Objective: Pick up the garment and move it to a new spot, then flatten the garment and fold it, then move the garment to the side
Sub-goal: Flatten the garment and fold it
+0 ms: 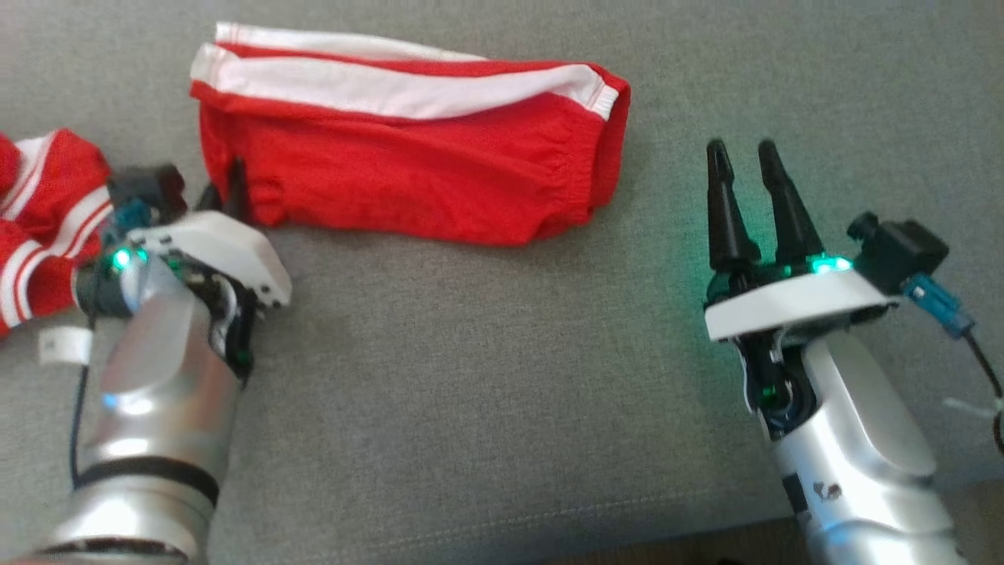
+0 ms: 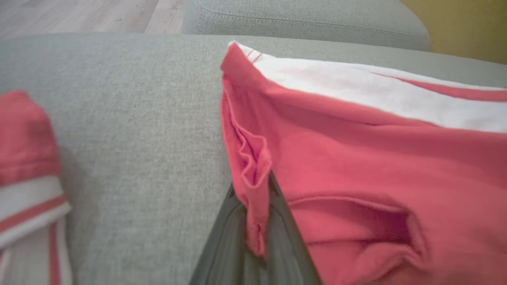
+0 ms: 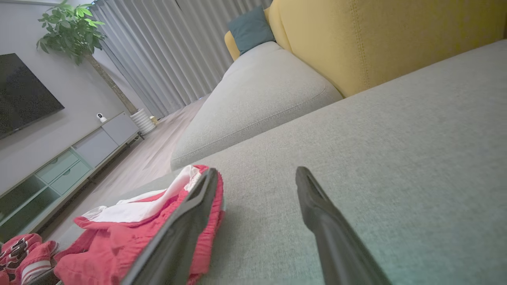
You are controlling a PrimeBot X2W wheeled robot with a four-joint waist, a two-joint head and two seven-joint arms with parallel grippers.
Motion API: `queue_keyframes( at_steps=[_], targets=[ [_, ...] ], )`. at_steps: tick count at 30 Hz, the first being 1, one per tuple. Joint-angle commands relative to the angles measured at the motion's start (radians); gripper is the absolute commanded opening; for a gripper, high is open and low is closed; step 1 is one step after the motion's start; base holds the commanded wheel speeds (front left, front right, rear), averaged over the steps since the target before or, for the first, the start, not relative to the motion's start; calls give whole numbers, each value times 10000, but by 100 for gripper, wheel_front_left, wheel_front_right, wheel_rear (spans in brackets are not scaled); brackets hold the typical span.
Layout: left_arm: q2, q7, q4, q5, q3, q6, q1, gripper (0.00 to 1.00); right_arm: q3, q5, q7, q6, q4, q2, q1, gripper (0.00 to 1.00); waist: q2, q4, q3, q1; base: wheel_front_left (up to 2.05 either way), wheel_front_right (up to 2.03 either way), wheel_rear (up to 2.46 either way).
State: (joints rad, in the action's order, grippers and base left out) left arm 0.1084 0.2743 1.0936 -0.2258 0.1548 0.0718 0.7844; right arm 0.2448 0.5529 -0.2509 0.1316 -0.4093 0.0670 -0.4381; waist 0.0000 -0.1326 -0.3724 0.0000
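1. Centrally, we see the garment point(image 1: 408, 149), red shorts with white side stripes. It lies folded flat on the grey sofa cushion point(image 1: 486, 392), with its gathered waistband end toward our right.
2. Our left gripper point(image 1: 231, 188) is at the garment's near left corner. In the left wrist view its two dark fingers point(image 2: 222, 245) are pinched on a bunched fold of the red hem, so it is gripping the garment.
3. Our right gripper point(image 1: 741, 157) is over the cushion to the right of the garment and is not touching it. Its fingers are spread, with a clear gap and nothing between them.
4. A second red-and-white cloth point(image 1: 43, 227) lies crumpled at the far left, just beside our left wrist.
5. Beyond the cushion, the right wrist view shows a yellow backrest point(image 3: 376, 43), a teal pillow point(image 3: 249, 27) and a wooden floor point(image 3: 154, 158).
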Motion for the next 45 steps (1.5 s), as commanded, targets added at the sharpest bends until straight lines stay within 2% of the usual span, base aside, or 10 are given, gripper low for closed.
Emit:
queue_keyframes(
  at_steps=[1, 13, 15, 16, 23, 32, 41, 45],
  targets=[
    [131, -125, 63, -59, -133, 5, -600, 0, 105, -65, -108, -9, 184, -168, 212, 100, 0, 93, 239, 0, 0, 0, 0],
    [-303, -125, -1283, -205, -498, -532, -2356, 0, 17, -210, -108, -9, -400, -168, 865, 100, 0, 616, 1332, 0, 0, 0, 0],
    [-329, -125, -1542, -182, -571, -638, -2587, 44, 20, -236, -108, -9, -467, -168, 926, 100, 0, 701, 1408, 0, 0, 0, 0],
    [-336, -125, -1702, -126, -571, -670, -2689, 100, 38, -245, -108, -9, -503, -168, 940, 100, 0, 743, 1432, 0, 0, 0, 0],
    [-434, -125, -3096, 156, -730, -862, -3442, 100, 573, -134, -109, -9, -677, -168, 758, 100, 0, 1075, 1433, 0, 0, 0, 0],
    [-572, -125, -4024, 202, -332, -774, -4163, 100, 841, -239, -109, -9, -1235, -168, -295, 100, 0, 1897, 1287, 0, 0, 0, 0],
    [-580, -125, -4575, -378, 440, -999, -4241, 100, -74, -1327, -109, -9, -3558, -168, -1066, 100, 0, 2522, 1105, 0, 0, 0, 0],
    [-580, -125, -4797, -605, 696, -1082, -4186, 100, -174, -1399, -109, -9, -4413, -168, -1183, 100, 0, 2707, 930, 0, 0, 0, 0]
  ],
)
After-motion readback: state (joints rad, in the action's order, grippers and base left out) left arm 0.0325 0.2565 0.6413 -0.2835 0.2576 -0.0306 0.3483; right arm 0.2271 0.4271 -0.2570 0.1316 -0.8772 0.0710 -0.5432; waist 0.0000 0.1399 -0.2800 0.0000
